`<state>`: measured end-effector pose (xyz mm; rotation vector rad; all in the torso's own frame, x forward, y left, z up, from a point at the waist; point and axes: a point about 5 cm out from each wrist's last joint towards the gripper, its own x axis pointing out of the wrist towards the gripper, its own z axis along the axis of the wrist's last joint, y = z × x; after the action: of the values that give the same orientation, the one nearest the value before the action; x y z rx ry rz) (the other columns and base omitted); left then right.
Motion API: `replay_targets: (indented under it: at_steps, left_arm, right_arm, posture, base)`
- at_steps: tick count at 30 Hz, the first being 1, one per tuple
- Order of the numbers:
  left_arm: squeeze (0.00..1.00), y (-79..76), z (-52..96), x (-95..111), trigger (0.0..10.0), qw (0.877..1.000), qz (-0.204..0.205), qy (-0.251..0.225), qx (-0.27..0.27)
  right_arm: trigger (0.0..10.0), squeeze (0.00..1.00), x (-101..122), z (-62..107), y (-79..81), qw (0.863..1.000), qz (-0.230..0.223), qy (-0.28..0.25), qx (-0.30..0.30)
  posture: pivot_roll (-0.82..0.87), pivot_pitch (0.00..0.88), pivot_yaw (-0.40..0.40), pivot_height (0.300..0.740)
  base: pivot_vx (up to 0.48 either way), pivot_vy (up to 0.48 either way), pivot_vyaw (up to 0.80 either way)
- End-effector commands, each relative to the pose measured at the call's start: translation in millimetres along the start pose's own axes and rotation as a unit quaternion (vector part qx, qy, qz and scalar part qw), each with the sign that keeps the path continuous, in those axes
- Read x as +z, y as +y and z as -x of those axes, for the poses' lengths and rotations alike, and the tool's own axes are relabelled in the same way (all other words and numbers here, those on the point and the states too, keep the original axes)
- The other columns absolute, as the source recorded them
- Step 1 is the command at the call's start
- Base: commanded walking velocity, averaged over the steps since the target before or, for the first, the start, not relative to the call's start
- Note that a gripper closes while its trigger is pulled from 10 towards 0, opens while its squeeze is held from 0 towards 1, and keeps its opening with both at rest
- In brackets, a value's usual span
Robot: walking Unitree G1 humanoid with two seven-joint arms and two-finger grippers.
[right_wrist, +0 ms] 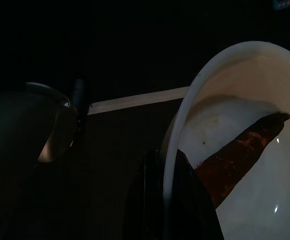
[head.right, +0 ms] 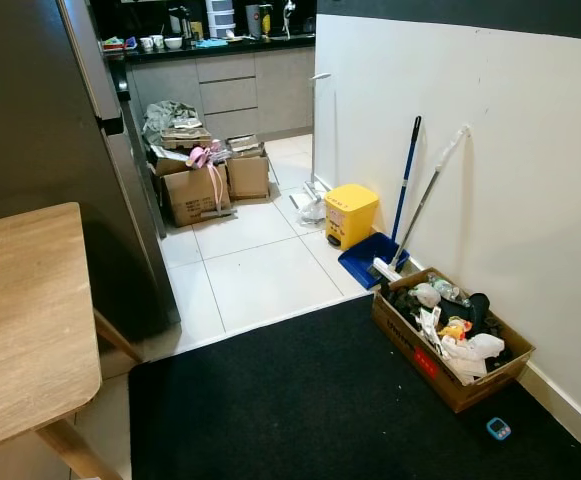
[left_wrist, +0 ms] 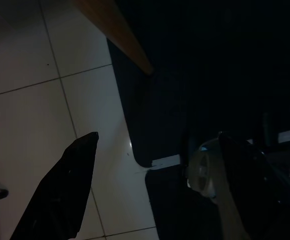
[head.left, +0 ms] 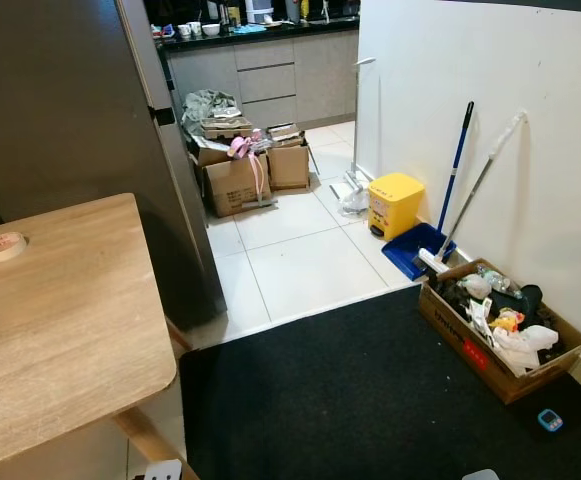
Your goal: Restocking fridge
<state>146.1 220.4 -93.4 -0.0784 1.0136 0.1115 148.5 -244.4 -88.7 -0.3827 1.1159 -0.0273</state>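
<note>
The left pincer [left_wrist: 149, 185] is hanging low, its two long black fingers [left_wrist: 60, 192] spread wide apart. The right pincer [right_wrist: 172, 192] is also hanging low, its black fingers [right_wrist: 149, 200] pinching the rim of a white round bowl [right_wrist: 244, 150].

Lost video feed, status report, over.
Left gripper open, idle. Right gripper clamped on white bowl rim. Fridge ahead left, cardboard boxes beside it.
</note>
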Motion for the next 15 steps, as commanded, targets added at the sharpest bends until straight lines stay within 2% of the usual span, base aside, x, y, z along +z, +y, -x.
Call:
replay_targets:
  at_steps: [1,15]
  left_arm:
    - [0.00,-2.4,0.5,-5.9,10.0,1.000,0.008,0.011,-0.003]
    - [0.00,-4.8,0.8,-9.4,10.0,1.000,0.003,0.018,-0.011]
  right_arm:
    - [10.0,0.00,4.4,-0.3,-2.1,1.000,0.006,-0.010,-0.005]
    - [10.0,0.00,-0.4,0.3,-6.0,1.000,0.010,-0.003,-0.008]
  posture:
    - [-0.06,0.000,0.042,0.740]
    - [-0.06,0.000,0.048,0.740]
  base:
    - [0.000,-0.300,0.00]
    - [0.000,-0.378,0.00]
